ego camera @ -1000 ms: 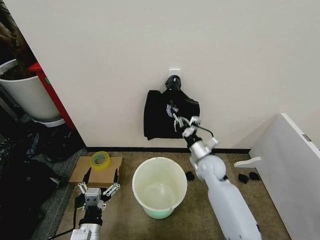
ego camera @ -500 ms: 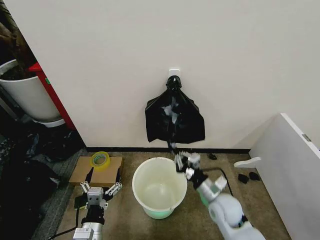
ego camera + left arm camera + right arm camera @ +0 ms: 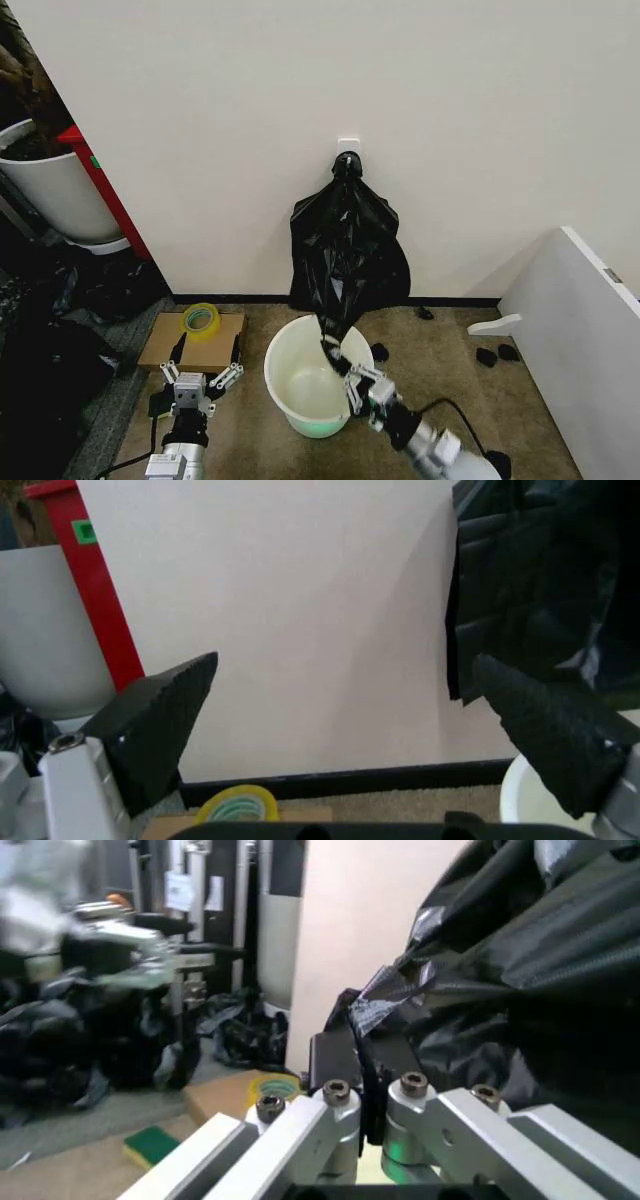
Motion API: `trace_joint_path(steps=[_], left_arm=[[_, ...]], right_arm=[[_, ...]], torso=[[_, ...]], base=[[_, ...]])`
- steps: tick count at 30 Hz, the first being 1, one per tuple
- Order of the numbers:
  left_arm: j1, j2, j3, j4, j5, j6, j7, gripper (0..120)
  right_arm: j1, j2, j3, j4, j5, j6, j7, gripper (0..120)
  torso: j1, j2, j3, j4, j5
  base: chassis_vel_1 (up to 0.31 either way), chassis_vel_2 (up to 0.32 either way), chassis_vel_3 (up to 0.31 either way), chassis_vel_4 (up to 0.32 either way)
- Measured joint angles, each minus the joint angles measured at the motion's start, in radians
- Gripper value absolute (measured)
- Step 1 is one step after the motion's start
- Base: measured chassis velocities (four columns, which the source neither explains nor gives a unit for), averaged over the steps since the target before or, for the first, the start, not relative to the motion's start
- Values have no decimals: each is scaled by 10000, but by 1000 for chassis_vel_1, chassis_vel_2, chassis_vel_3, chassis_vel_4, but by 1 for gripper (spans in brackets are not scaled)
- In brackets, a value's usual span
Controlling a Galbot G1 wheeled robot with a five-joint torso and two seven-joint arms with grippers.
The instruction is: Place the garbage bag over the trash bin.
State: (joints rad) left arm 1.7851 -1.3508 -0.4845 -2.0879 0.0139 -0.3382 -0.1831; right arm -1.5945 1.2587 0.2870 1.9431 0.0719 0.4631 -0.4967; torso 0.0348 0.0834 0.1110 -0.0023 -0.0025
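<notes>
Right pincer (image 3: 340, 362), lower centre of head frame, is clamped on the bottom tip of the garbage bag (image 3: 348, 245), just over the rim of the trash bin (image 3: 290, 385). Bag hangs from a wall hook (image 3: 346, 160) at frame centre, stretched down to a narrow tail that reaches into the bin mouth. Right wrist cam: fingers (image 3: 340, 1057) pinch a fold of crinkled black plastic (image 3: 520, 967).

Left pincer (image 3: 197, 372), bottom left of head frame, spread wide, holding nothing, hovering above the floor w/ its tips by the near edge of a cardboard box (image 3: 160, 345) that carries a yellow tape roll (image 3: 199, 319). Bin stands on the floor, lower centre, between both arms. White pot (image 3: 45, 190) w/ red board (image 3: 100, 185) at upper left.
</notes>
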Motion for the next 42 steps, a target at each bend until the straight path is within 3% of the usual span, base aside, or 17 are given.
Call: trace_joint_path(steps=[16,23,28,31,32,35,36,39,40,42], left_arm=[[57,-15,50,-27,67,-40,-16,100],[4,24,97,-51,42,-44,-20,100],[-316,538,347,-524,-459,215,99,100],[-869,1529,660,-1010,-1205,747,299,100],[-869,1529,660,-1010,-1205,747,299,100],[-1175,2707,832,-1478,-1855,1136,480,100],[-1175,2707,832,-1478,-1855,1136,480,100],[-1960,4116,1216,-1853,-2557,1688,605,100],[-1960,4116,1216,-1853,-2557,1688,605,100],[-2800,5018,1651,-2078,-3144,2418,538,100]], right_arm=[[-797,179,-49,-152,-1585,1479,-177,0],[-367,384,-69,-212,-1679,1354,452,0],[118,375,249,-64,-1650,947,1104,0],[359,361,434,50,-1659,594,1922,0],[359,361,434,50,-1659,594,1922,0],[737,341,349,77,-1630,244,2325,0],[737,341,349,77,-1630,244,2325,0],[898,474,333,85,-1801,-6,2690,0],[898,474,333,85,-1801,-6,2690,0],[919,635,377,97,-2108,-52,2895,0]], torso=[[1,0,1,0,0],[2,0,1,2,0],[2,0,2,2,-1],[2,0,2,-2,-2],[2,0,2,-2,-2],[2,0,2,5,-1],[2,0,2,5,-1],[2,0,2,0,-3],[2,0,2,0,-3],[2,-1,2,-1,-2]], base=[[0,0,0,0],[0,0,0,0],[0,0,0,0],[0,0,0,0],[0,0,0,0],[0,0,0,0],[0,0,0,0],[0,0,0,0],[0,0,0,0],[0,0,0,0]])
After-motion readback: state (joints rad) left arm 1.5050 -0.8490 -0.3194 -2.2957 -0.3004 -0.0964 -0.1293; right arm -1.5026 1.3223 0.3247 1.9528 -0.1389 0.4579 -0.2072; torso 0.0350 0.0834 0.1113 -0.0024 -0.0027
